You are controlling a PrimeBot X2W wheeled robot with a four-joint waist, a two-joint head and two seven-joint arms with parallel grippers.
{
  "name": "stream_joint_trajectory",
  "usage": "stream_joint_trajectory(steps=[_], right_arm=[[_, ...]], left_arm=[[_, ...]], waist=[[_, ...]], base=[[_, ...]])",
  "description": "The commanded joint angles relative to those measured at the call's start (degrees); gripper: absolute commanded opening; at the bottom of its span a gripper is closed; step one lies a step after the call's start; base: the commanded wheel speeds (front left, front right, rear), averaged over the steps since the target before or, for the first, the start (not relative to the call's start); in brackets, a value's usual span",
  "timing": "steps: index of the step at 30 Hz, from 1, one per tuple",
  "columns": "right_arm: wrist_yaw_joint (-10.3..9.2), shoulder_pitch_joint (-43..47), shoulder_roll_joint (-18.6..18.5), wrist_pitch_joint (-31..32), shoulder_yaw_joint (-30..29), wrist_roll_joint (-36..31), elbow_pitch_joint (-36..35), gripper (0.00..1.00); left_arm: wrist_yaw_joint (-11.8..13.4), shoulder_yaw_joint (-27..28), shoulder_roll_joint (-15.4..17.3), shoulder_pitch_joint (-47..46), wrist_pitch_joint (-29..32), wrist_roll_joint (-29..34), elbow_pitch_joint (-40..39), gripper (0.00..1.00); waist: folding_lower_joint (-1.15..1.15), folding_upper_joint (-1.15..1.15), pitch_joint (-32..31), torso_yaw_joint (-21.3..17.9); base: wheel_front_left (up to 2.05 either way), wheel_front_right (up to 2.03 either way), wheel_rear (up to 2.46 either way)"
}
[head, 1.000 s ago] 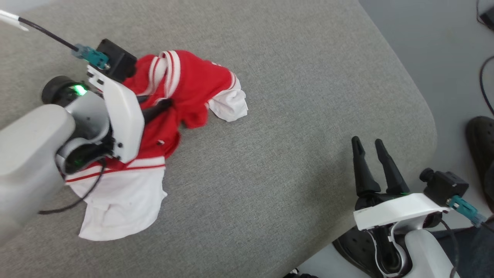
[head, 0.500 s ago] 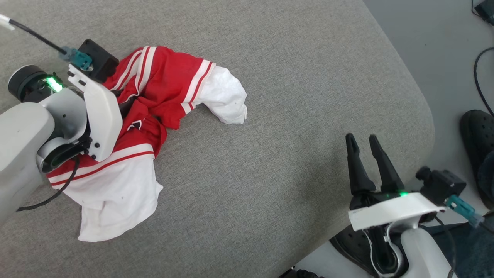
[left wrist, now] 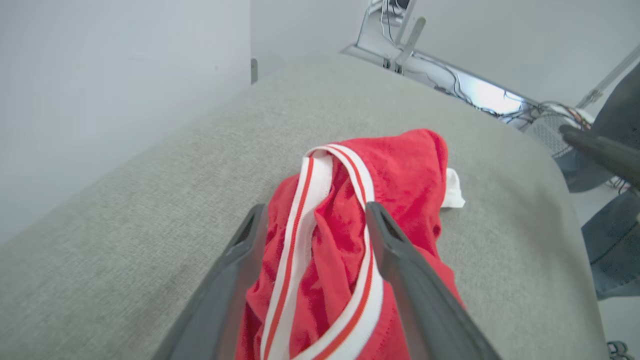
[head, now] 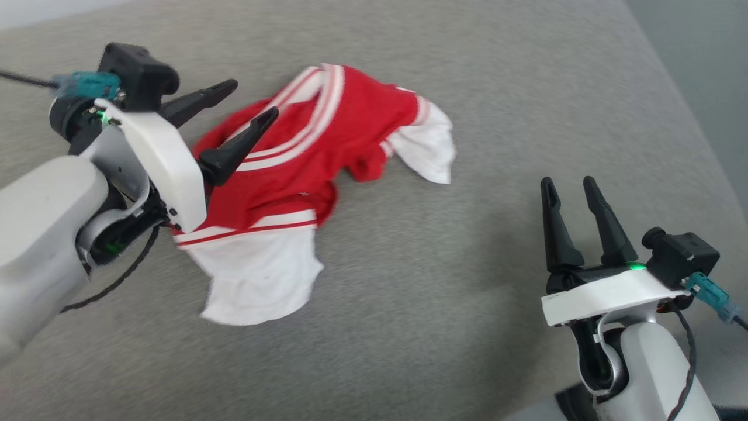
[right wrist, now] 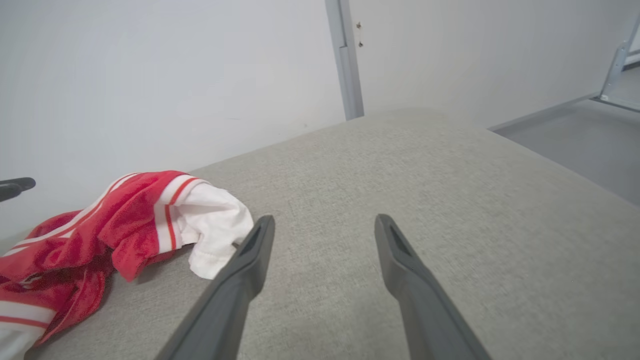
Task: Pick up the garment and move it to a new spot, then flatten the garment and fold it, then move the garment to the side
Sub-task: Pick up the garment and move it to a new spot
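Observation:
The garment [head: 327, 128], a red jersey with white sleeve ends and striped trim, lies crumpled on the grey cushioned surface [head: 409, 304]. My left gripper [head: 252, 99] hovers open over its left part, fingers spread, holding nothing. In the left wrist view the garment [left wrist: 400, 165] bunches between and beyond the open left gripper [left wrist: 312, 215], striped trim running up the middle. My right gripper [head: 567, 186] stands open at the lower right, apart from the cloth. In the right wrist view the garment [right wrist: 135, 220] lies to the left of the open right gripper [right wrist: 322, 222].
The surface's rounded edge runs along the right, with grey floor [head: 701, 52] beyond. A pale wall [right wrist: 150, 75] and a grey post [right wrist: 345, 60] stand behind the surface. Metal frames and cables [left wrist: 450, 75] lie past the far end.
My left gripper has opened and let go of the garment, lifting off it. The garment now lies loose on the surface. The head camera has shifted, moving the whole picture.

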Motion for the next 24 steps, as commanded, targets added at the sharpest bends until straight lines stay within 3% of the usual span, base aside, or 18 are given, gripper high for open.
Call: stream_joint_trajectory(steps=[1, 5, 10, 15, 24], right_arm=[[0.00, -0.6, -0.1, -0.3, -0.7, -1.5, 0.5, 1.00], [0.00, -1.1, -0.1, -0.3, -2.1, -4.8, 1.9, 1.00], [0.00, -0.5, -0.1, -0.3, -4.4, -8.5, 3.8, 1.00], [0.00, 1.7, -0.1, -0.3, -7.3, -11.1, 4.8, 1.00], [0.00, 5.5, -0.1, -0.3, -11.1, -13.9, 5.3, 1.00]], left_arm=[[0.1, 0.5, -0.1, 2.0, -3.0, -1.1, 0.2, 1.00], [0.1, 1.0, -1.2, 6.9, -10.3, -3.0, 3.3, 1.00], [0.2, 4.5, -5.0, 16.2, -13.2, -5.7, 9.2, 1.00], [0.3, 18.5, -10.0, 27.3, -13.2, -0.5, 13.0, 1.00], [2.4, 46.8, -18.0, 48.9, -13.3, 20.2, 10.0, 1.00]], waist=[[0.00, 0.00, -2.8, 5.2], [0.00, 0.00, -4.9, 9.6], [0.00, 0.00, -8.0, 15.0], [0.00, 0.00, -11.1, 20.0], [0.00, 0.00, -15.2, 24.4]], base=[[0.00, 0.00, 0.00], [0.00, 0.00, 0.00], [0.00, 0.00, 0.00], [0.00, 0.00, 0.00], [0.00, 0.00, 0.00]])
